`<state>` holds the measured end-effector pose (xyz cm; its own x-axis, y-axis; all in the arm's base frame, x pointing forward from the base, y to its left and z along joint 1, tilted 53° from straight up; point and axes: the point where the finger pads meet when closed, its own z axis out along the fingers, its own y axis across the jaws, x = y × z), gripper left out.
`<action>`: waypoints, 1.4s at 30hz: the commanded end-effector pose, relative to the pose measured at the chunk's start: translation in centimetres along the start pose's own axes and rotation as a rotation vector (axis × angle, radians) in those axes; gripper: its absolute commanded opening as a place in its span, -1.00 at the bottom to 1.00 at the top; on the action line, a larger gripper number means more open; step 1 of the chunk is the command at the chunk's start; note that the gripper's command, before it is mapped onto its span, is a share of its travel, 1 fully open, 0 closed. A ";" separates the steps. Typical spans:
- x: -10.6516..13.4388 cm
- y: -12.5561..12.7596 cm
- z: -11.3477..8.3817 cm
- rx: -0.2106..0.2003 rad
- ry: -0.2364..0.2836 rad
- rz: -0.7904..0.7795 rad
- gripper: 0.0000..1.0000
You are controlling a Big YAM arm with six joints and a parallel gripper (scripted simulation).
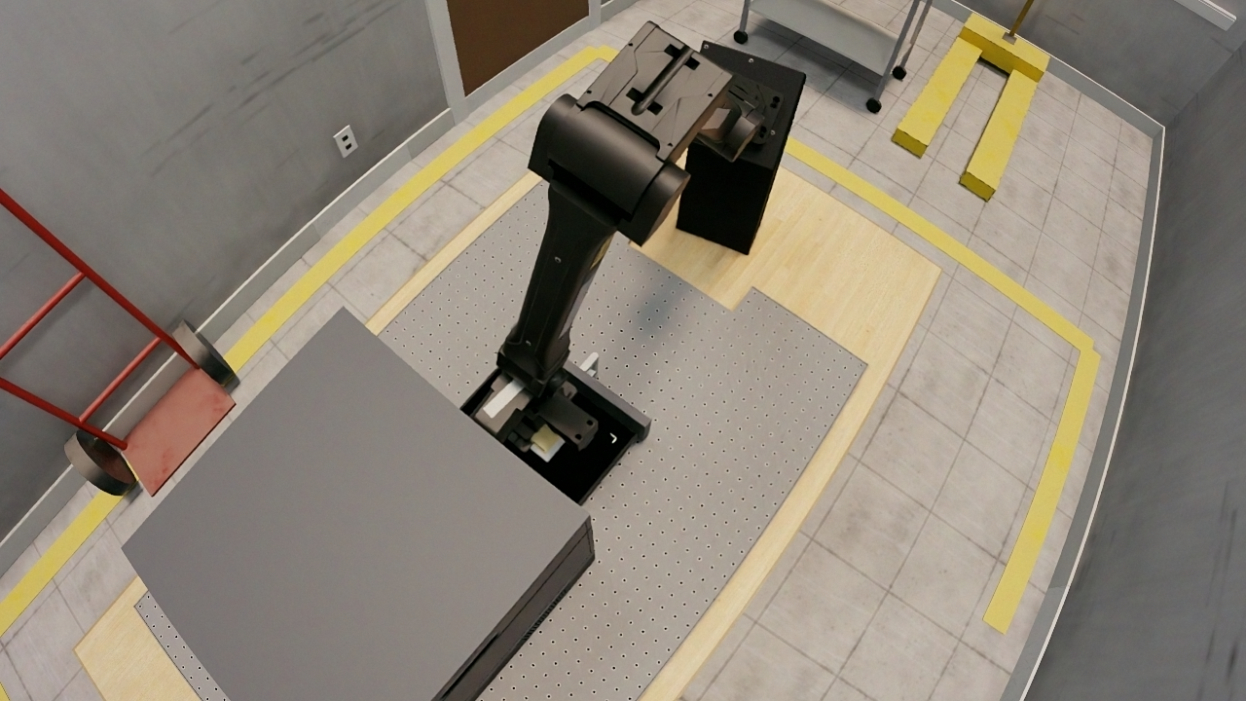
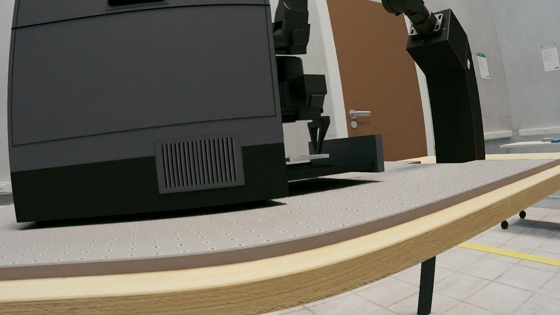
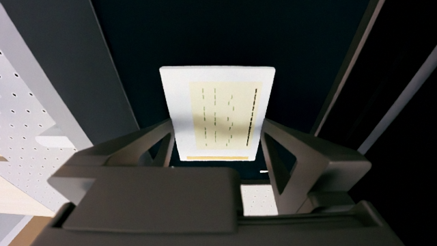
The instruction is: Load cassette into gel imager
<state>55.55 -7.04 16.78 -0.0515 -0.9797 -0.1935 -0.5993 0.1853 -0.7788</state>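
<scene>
Walls of scuffed grey, with a brown door (image 1: pixel 518 39) (image 2: pixel 376 78) set in one, enclose a tiled floor (image 1: pixel 923 453) (image 2: pixel 474 274). A red hand truck (image 1: pixel 178 431) and a yellow pallet jack (image 1: pixel 1002 130) stand off to the sides. The pale wooden table (image 1: pixel 836 226) (image 2: pixel 274 281) (image 3: pixel 20 198) carries a grey perforated plate (image 1: pixel 740 391) (image 2: pixel 235 231) (image 3: pixel 20 113), and on that sits the imager, IM, a big dark-grey box (image 1: pixel 356 505) (image 2: pixel 145 78), upright. Being unfixed, it probably needs a gentle, straight push later.

Its black drawer (image 1: pixel 640 426) (image 2: pixel 374 152) (image 3: pixel 78 68) stands out, presumably to leave room for loading from above. The black jointed arm (image 1: pixel 566 270) (image 2: pixel 291 27) reaches down over it, keeping its hand close to the box; little clearance there, I judge.

The dark two-fingered gripper (image 1: pixel 544 433) (image 2: pixel 302 152) (image 3: pixel 217 123) is spread wide but closed on FINISHED, the flat white cassette with a cream gel panel (image 1: pixel 546 444) (image 2: pixel 309 157) (image 3: pixel 218 109). It grips opposite side edges — likely so the underside can meet the glass flat. FINISHED hangs level over the drawer, apparently just above the glass; contact I cannot confirm. One small white corner mark (image 1: pixel 613 438) (image 3: pixel 263 171) shows beside it — centring on all four should come before release.
</scene>
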 end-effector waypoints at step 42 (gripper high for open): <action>-0.7 -0.9 0.9 0.022 -0.008 -0.004 0.56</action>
<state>56.29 -6.98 16.02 -0.0523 -0.9796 -0.1939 -0.6017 0.1859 -0.7768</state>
